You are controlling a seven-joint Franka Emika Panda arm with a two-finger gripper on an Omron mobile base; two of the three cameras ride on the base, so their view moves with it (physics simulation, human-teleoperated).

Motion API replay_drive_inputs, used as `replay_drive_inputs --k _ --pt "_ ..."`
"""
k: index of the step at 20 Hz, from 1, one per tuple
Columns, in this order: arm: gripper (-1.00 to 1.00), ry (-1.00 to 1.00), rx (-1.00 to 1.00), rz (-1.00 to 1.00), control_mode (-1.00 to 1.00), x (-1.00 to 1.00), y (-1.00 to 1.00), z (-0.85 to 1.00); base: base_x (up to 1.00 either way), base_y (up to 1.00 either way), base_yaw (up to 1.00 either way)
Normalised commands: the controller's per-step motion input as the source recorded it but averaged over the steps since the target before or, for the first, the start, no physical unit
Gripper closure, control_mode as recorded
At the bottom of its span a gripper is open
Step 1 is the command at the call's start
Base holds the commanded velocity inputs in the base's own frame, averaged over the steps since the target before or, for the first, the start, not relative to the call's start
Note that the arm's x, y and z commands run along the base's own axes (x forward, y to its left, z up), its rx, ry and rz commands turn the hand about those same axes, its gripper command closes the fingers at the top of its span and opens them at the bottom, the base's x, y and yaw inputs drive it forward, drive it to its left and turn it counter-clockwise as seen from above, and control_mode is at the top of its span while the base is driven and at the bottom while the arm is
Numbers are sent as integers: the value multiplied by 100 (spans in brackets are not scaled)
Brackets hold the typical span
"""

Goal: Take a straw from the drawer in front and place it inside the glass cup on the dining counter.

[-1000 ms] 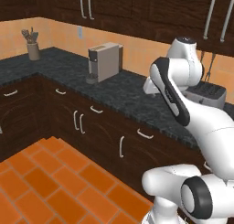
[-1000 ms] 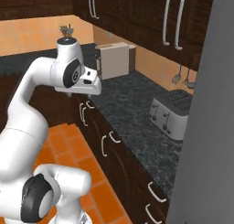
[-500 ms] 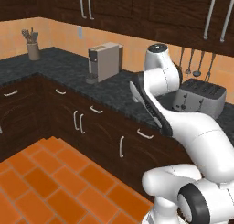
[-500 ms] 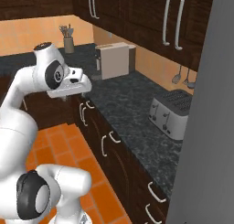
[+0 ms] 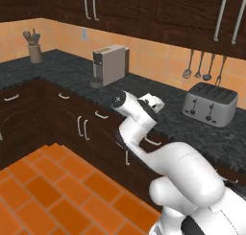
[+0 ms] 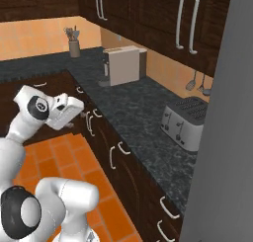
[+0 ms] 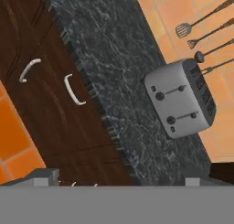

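My gripper (image 7: 121, 178) stands open, its two fingertips wide apart at the bottom of the hand view with nothing between them. The hand (image 6: 67, 110) hangs at the height of the black worktop's edge, in front of the cabinets. It looks at shut dark-brown drawer fronts (image 7: 52, 106) with curved silver handles (image 7: 73, 88). More such handles (image 5: 101, 115) line the cabinet run under the worktop. Every drawer in view is shut. The straw is hidden. The glass cup and the dining counter are out of view.
On the black speckled worktop (image 5: 163, 97) stand a silver toaster (image 5: 209, 103), a beige coffee machine (image 5: 110, 64) and a utensil pot (image 5: 34, 52). Utensils (image 7: 201, 35) hang on the orange wall. A tall grey panel (image 6: 227, 137) stands at the right. The floor (image 5: 43, 186) has orange tiles.
The arm has swung down and to the left, from above the toaster's height to the worktop's edge. The gripper has stayed open.
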Motion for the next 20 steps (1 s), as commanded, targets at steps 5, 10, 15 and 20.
replay_drive_inputs --k 5,10,15,20 --pt "-100 0 -34 -8 -100 24 15 -84 0 0 0" --pt "-100 1 -26 -13 -100 38 1 -79 0 0 0" --pt "-100 3 -18 -15 -100 38 0 -61 0 0 0" --pt "-100 0 -10 -15 -100 35 -9 -42 0 0 0"
